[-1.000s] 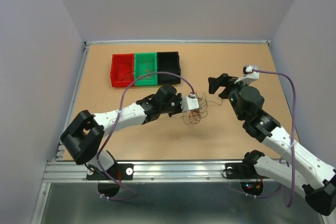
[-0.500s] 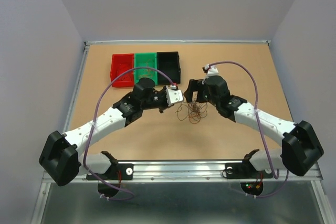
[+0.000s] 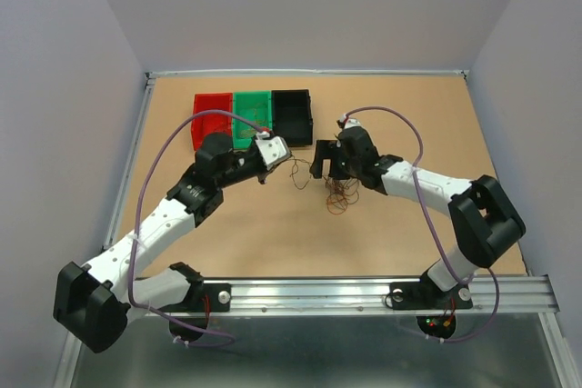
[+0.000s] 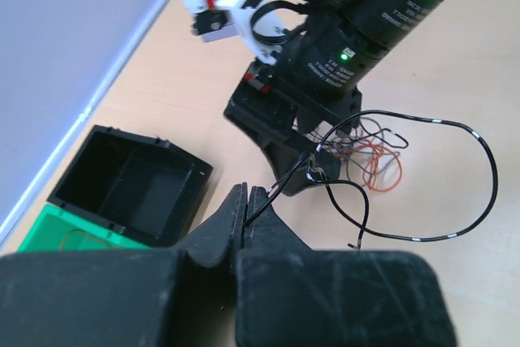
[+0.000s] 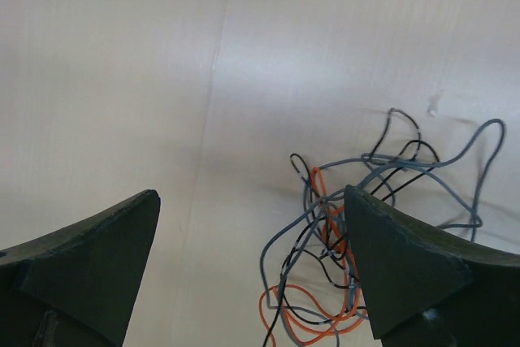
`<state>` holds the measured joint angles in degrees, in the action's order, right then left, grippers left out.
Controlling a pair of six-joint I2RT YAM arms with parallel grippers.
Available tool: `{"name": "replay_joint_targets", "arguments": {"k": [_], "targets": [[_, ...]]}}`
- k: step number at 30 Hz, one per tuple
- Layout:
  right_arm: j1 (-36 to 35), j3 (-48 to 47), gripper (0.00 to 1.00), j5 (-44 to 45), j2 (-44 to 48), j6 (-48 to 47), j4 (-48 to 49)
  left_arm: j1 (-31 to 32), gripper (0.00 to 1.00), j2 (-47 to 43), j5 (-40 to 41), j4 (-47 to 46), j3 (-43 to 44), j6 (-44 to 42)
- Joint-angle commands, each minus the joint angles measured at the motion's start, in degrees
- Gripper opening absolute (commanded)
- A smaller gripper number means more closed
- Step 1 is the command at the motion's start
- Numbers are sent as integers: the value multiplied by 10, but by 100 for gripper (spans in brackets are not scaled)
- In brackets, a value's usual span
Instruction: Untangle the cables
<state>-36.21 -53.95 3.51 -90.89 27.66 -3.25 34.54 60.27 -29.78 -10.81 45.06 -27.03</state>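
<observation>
Orange-red, grey and black, the cables lie in a loose, curly bunch near the middle of the tan surface, just below the right hand. Half a second ago the left hand sat close beside the bunch. It has since drawn back toward the bins, and one black strand now runs out of the tangle in a wide loop to its tips. The bunch itself has hardly shifted. The right arm has folded tighter, its elbow drawn in, and its hand has slid slightly toward the left one.

The left hand is clenched, its two dark fingers pressed together on the black strand. Its arm stretches long and diagonal from the near left corner. The right hand is released, its wedge-shaped fingers spread wide. The tangle lies beside and partly behind one of those fingers, and whether they touch cannot be told. That arm bends sharply at the elbow, pointing its hand back at the left one.

The wires are hair-thin and springy, the orange one coiled in rounded loops. Three boxy plastic bins, red, green and black, stand in a touching row at the far left.
</observation>
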Motion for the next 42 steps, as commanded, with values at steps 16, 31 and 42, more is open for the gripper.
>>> {"name": "replay_joint_targets", "arguments": {"k": [16, 31, 42], "targets": [[55, 89, 100, -111, 205, -39, 142, -65, 0, -36, -24, -66, -8, 65], [50, 151, 97, -298, 249, -40, 298, -102, 0, -54, 38, -100, -15, 102], [3, 152, 96, -328, 185, -111, 348, -116, 0, -78, 31, -89, 5, 109]]}}
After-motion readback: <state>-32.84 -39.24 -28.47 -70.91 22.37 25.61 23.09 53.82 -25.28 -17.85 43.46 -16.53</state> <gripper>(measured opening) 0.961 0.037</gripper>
